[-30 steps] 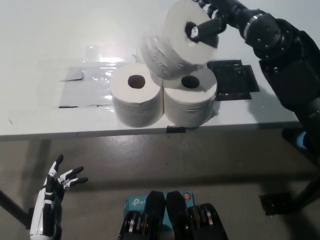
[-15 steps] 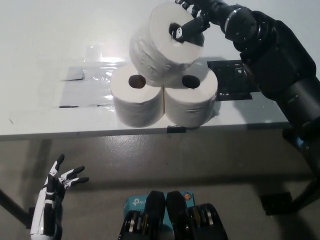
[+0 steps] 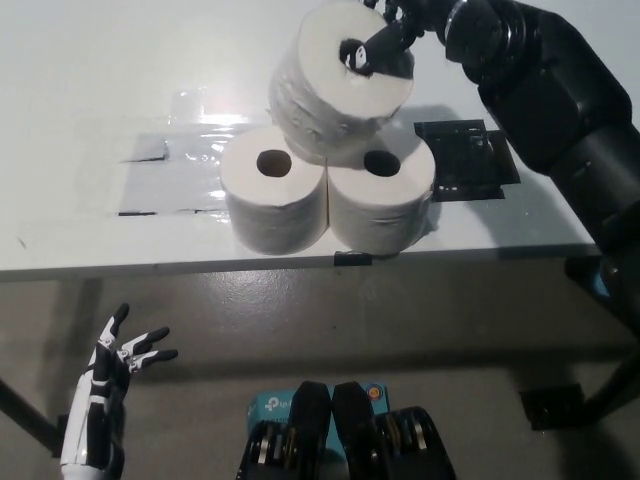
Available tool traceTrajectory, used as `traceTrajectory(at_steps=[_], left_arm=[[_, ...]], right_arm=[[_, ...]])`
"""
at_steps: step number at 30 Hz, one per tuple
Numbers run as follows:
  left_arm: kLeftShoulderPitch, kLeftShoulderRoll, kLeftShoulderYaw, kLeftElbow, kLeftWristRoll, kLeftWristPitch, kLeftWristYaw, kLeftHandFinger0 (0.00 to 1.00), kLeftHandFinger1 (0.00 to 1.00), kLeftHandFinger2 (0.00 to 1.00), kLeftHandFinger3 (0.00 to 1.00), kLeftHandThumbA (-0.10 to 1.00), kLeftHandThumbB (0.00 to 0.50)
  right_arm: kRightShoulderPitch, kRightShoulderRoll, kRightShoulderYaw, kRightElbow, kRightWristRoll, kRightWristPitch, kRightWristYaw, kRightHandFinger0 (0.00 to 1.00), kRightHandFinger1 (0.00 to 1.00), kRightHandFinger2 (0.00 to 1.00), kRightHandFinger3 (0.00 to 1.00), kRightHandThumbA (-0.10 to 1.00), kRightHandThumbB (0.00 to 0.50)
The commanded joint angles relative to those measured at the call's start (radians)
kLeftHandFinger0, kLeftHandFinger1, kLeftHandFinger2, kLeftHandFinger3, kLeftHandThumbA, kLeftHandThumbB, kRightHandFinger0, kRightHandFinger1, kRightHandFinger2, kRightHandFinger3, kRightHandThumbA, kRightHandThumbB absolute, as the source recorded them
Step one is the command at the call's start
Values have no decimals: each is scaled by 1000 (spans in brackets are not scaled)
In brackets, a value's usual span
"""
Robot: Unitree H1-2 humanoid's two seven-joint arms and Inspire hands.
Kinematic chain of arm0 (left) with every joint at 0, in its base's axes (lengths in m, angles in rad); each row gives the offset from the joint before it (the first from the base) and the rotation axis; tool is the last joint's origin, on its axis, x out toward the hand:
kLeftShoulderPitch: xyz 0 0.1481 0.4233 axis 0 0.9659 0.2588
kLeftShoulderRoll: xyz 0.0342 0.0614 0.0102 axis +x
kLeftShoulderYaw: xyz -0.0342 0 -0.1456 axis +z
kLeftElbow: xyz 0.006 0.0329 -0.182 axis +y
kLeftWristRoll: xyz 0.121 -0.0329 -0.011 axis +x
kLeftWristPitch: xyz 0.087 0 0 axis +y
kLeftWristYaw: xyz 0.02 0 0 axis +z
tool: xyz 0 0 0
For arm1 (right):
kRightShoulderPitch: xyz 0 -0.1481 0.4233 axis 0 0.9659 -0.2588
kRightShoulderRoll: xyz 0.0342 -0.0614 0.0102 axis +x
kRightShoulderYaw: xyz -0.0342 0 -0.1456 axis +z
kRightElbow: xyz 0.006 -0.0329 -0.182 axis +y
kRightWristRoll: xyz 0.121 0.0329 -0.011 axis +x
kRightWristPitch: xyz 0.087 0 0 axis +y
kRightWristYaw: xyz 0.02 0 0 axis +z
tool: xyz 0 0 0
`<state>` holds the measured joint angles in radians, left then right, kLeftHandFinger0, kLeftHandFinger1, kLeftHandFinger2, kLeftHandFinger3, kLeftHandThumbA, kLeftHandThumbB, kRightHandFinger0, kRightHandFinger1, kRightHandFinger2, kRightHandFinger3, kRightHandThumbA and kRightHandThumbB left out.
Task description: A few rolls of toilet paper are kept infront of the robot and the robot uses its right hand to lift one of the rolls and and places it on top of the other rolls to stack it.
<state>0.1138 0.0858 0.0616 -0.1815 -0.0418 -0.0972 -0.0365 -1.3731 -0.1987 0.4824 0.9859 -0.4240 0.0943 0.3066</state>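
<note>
Two white toilet paper rolls stand side by side near the table's front edge, the left roll and the right roll. A third roll is held tilted above the gap between them, its lower edge over both. My black right hand is shut on this third roll, with a finger in its core hole. My white left hand rests open below the table at the lower left.
The white table carries a clear plastic sheet to the left of the rolls and a black flat pad to their right. The table's front edge runs across the middle of the view.
My right hand has carried the held roll left and slightly down, from above the right roll to over the gap between both rolls. The left hand stayed put.
</note>
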Motion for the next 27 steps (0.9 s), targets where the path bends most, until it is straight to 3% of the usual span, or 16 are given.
traceTrajectory(at_steps=[1,3,4,5,6,8,11,13,16,18,20,23,24,25,26,27], left_arm=[[-5,9,1,-37,12,-11,1,998,649,738,1000,1000,105],[-6,8,1,-36,11,-12,1,1000,649,739,1000,1000,119],[-5,6,1,-37,9,-9,1,1000,648,741,1000,1000,113],[-4,6,-1,-38,10,-8,0,1000,648,743,1000,1000,106],[-4,7,-1,-37,14,-8,0,1000,649,747,1000,1000,93],[-5,7,-4,-36,20,-12,0,1000,645,746,1000,1000,78],[-8,8,-3,-42,12,-6,-4,1000,643,745,1000,1000,90],[-12,9,-3,-44,11,-4,-4,1000,640,742,1000,1000,81],[-16,10,-3,-37,21,-18,-1,993,620,724,1000,1000,69],[-19,12,-2,-42,18,-11,-3,979,609,708,1000,1000,68],[-18,13,-1,-40,19,-8,-3,979,614,708,1000,1000,86],[-19,14,-3,-46,23,3,-4,982,620,707,1000,1000,83],[-19,15,-5,-45,23,-3,-7,982,620,705,1000,1000,70],[-19,14,-6,-47,21,0,-7,981,619,704,1000,1000,69],[-19,13,-6,-48,21,0,-7,981,618,702,1000,1000,67],[-19,12,-5,-51,21,2,-6,980,617,701,1000,1000,63]], right_arm=[[-110,-14,8,-29,-43,-11,13,113,135,355,1000,425,35],[-114,-11,12,-31,-50,-2,23,62,92,306,1000,454,41],[-116,-9,7,-20,-38,-4,41,1,1,151,1000,439,44],[-113,-10,6,-16,-36,-7,46,0,0,88,850,432,47],[-114,-12,23,-2,-47,-41,61,0,0,6,411,461,39],[-109,-17,36,-9,-56,-42,80,0,0,0,162,486,50],[-114,-4,54,18,-69,-35,98,2,24,82,372,482,69],[-116,-1,68,24,-80,-35,104,0,0,10,354,493,79],[-123,7,84,48,-88,-39,127,0,0,0,233,470,71],[-125,9,102,73,-101,-66,132,0,0,0,213,469,73],[-130,13,122,93,-114,-76,148,0,0,0,221,501,79],[-132,13,135,110,-115,-69,176,0,0,2,347,555,103],[-130,17,130,116,-111,-45,174,61,94,142,497,591,152],[-132,20,133,126,-113,-40,177,42,160,252,583,709,203],[-134,21,129,137,-107,-49,176,102,242,389,605,747,237],[-133,20,126,139,-103,-59,175,229,384,636,803,804,286]])
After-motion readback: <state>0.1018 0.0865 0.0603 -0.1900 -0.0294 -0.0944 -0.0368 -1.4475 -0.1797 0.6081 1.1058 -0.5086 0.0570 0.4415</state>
